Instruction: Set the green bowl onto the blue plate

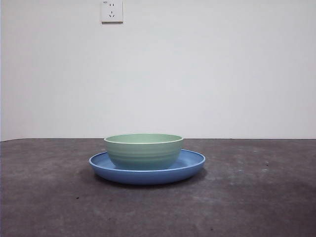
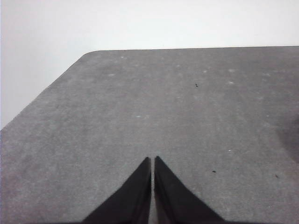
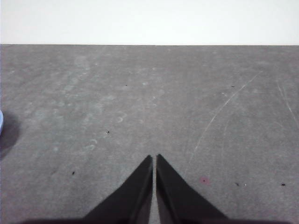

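1 green bowl (image 1: 143,150) sits on 1 blue plate (image 1: 190,165); left gripper (image 2: 153,161) & right gripper (image 3: 154,158) pressed together, away from plate.

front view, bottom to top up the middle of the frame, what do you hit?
Dark grey table → blue plate → green bowl sitting in the plate → white wall → wall socket. No gripper shows in this view.

A dark grey, speckled tabletop (image 1: 256,197) with faint scuffs and scratches stretches back to a plain white wall (image 1: 222,74). A white electrical socket (image 1: 112,11) sits high on that wall.
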Robot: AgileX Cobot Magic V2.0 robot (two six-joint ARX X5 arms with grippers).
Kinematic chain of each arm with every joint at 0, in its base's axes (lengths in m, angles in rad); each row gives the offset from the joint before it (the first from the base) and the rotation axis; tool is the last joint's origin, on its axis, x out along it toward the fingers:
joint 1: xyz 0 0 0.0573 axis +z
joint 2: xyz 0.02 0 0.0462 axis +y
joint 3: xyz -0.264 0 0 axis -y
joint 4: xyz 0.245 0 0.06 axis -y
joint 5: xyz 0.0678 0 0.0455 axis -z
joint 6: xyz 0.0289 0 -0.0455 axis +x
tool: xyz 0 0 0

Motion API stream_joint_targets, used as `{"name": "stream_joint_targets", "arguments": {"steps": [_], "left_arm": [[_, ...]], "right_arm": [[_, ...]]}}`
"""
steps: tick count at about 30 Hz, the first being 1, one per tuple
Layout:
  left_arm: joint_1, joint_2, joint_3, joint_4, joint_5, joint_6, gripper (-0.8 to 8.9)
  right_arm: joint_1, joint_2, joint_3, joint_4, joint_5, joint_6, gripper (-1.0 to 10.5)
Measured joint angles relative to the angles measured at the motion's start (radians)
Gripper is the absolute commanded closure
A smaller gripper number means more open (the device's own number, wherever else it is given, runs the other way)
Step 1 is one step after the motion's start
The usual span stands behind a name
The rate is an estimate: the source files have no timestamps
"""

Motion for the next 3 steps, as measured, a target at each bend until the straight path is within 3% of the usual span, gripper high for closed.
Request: {"name": "stream_joint_targets", "arguments": {"steps": [3], "left_arm": [[0.0, 0.0, 0.0, 0.0, 0.0, 0.0, 8.02]], "right_arm": [[0.0, 0.0, 0.0, 0.0, 0.0, 0.0, 9.4]]}}
